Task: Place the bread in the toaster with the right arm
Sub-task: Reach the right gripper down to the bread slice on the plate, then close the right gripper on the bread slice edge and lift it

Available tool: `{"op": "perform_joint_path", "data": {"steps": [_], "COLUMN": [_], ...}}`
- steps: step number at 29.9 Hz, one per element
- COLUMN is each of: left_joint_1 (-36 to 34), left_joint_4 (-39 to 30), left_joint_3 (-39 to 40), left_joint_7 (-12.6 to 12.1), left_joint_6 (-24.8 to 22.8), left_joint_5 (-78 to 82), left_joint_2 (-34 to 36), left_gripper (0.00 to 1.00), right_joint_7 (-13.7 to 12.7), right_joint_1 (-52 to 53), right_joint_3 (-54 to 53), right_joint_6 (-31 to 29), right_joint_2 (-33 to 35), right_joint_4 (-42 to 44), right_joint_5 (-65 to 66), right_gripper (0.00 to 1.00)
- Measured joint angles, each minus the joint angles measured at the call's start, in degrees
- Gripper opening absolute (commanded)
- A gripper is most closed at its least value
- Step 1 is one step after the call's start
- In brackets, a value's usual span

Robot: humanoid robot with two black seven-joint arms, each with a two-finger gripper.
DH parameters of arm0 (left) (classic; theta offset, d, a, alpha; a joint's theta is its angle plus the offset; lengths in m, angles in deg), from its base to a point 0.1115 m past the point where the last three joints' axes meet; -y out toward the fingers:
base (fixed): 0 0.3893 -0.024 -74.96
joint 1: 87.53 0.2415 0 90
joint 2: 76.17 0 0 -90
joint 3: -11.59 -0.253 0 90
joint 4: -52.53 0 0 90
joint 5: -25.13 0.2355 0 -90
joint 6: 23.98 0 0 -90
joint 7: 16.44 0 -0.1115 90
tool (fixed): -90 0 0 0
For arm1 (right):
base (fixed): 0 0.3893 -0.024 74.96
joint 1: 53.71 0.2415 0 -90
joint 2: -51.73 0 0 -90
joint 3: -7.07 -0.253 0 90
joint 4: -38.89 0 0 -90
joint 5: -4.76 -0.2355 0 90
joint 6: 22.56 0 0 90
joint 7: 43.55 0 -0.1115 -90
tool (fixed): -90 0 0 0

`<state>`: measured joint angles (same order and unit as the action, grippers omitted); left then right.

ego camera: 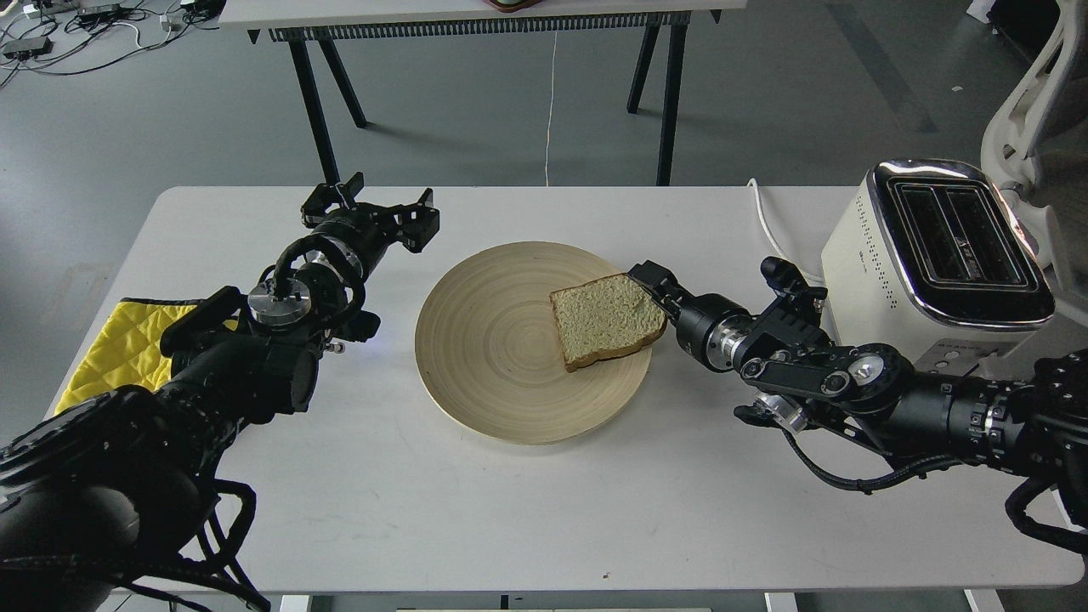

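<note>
The bread lies flat on the right side of a round wooden plate in the middle of the table. My right arm comes in from the right, and its gripper is low at the bread's right crust edge. One dark finger shows at the crust; the other is not visible, so I cannot tell how the jaws stand. The toaster stands at the table's right end with both slots empty. My left gripper is open and empty, left of the plate.
A yellow quilted cloth lies at the table's left edge under my left arm. A white cord runs to the left of the toaster. A second table stands beyond. A white chair is at the far right.
</note>
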<state>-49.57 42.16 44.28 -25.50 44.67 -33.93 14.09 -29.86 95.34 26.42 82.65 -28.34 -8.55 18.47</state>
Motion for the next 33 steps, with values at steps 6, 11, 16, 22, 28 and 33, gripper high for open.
{"op": "perform_joint_path", "data": {"steps": [6, 11, 16, 22, 28, 33], "left_joint_1": [0.00, 0.00, 0.01, 0.01, 0.01, 0.01], "left_joint_4": [0.00, 0.00, 0.00, 0.00, 0.00, 0.00], "left_joint_3": [0.00, 0.00, 0.00, 0.00, 0.00, 0.00], "left_joint_7": [0.00, 0.00, 0.00, 0.00, 0.00, 0.00], "left_joint_6": [0.00, 0.00, 0.00, 0.00, 0.00, 0.00], "left_joint_5": [0.00, 0.00, 0.00, 0.00, 0.00, 0.00], "left_joint_2": [0.00, 0.00, 0.00, 0.00, 0.00, 0.00], "left_gripper": [1.00, 1.00, 1.00, 1.00, 1.00, 1.00], "right_joint_7": [0.02, 0.09, 0.19, 0.21, 0.21, 0.21], "right_joint_1": [0.10, 0.26, 0.34, 0.45, 0.54, 0.63], "right_joint_3": [0.01, 0.00, -0.02, 0.02, 0.07, 0.07], "right_joint_6": [0.00, 0.00, 0.01, 0.03, 0.03, 0.08], "right_joint_2": [0.00, 0.05, 0.28, 0.57, 0.85, 1.25], "right_joint_4": [-0.10, -0.85, -1.74, -2.13, -2.56, -2.88], "right_joint_5": [0.01, 0.01, 0.01, 0.01, 0.01, 0.01], "right_gripper": [0.54, 0.49, 0.41, 0.37, 0.34, 0.29]}}
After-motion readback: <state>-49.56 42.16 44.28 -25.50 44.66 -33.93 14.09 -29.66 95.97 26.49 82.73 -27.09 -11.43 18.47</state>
